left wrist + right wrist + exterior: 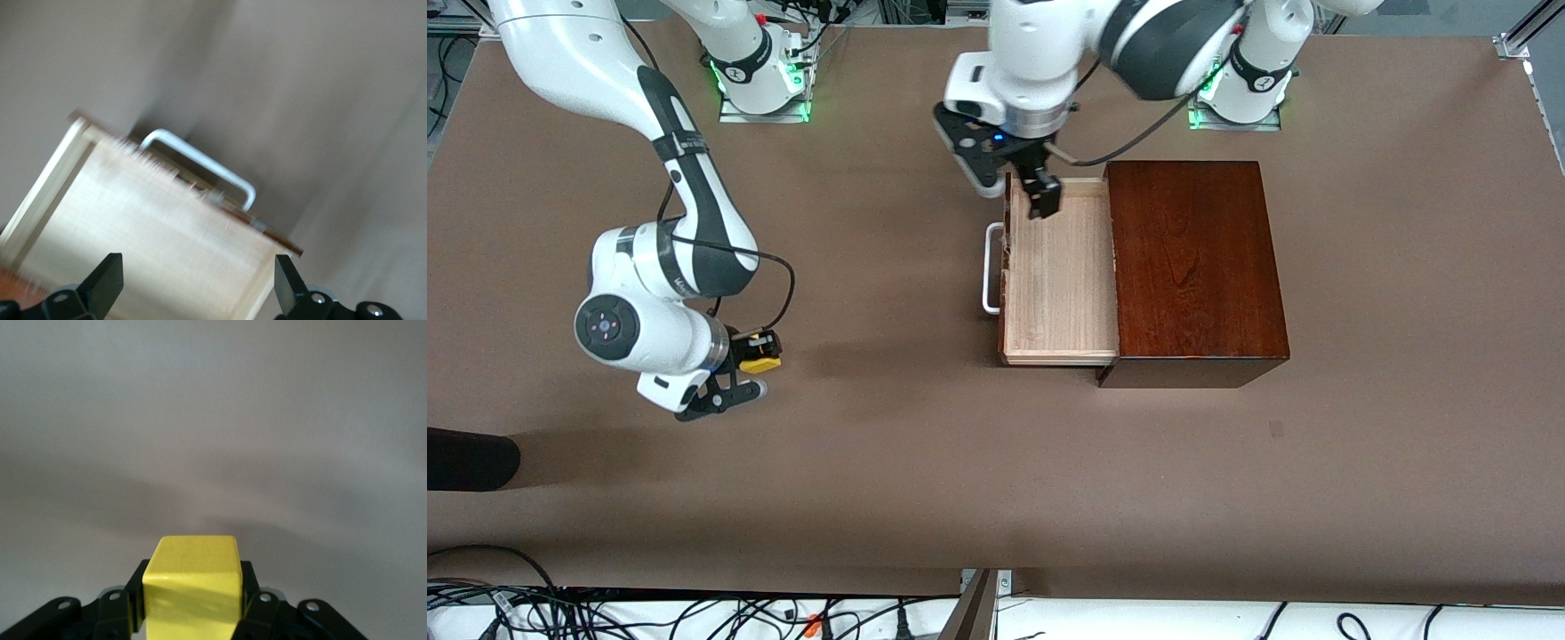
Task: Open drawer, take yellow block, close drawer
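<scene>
The mahogany box [1193,267] stands toward the left arm's end of the table. Its drawer [1060,293] is pulled out toward the right arm's end, and its pale tray shows nothing inside. The white handle [990,267] is on its front. My left gripper [1040,197] is open and empty, over the end of the tray farthest from the front camera. In the left wrist view the gripper [197,287] hangs over the tray [153,227], with the handle [207,167] past it. My right gripper [758,354] is shut on the yellow block [761,364], above bare table. The block also shows in the right wrist view [193,583].
A dark object [467,458] lies at the table's edge at the right arm's end, nearer the front camera. Cables [649,613] and a metal bracket [978,604] run along the front edge.
</scene>
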